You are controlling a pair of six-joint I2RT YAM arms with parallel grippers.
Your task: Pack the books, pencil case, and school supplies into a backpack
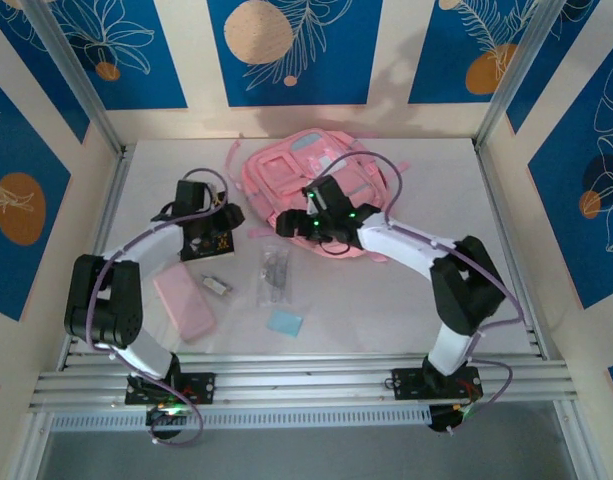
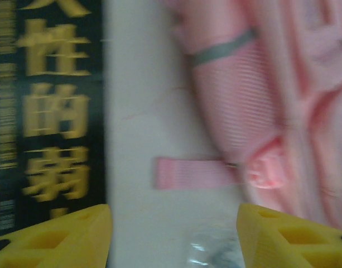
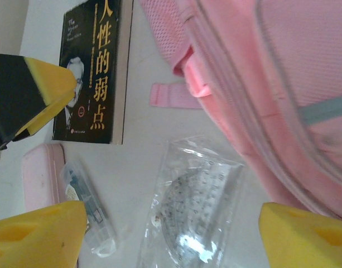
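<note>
A black book (image 1: 210, 247) with yellow lettering lies left of the pink backpack (image 1: 321, 175). My left gripper (image 1: 219, 230) hovers open beside the book (image 2: 48, 111); bare table and a pink strap (image 2: 193, 172) show between its fingers (image 2: 64, 234). My right gripper (image 1: 288, 228) stands open at the backpack's front edge, above the clear plastic bag (image 3: 198, 206) of grey items, holding nothing. The pale-pink pencil case (image 1: 184, 302) lies near the left front, the small clip-like piece (image 1: 216, 284) beside it. The light-blue pad (image 1: 284, 323) sits nearest the front.
The backpack (image 3: 271, 84) lies flat against the back of the white table, its straps trailing left. Blue-and-cream walls and metal frame posts close in the table on three sides. A metal rail (image 1: 306, 378) runs along the front edge.
</note>
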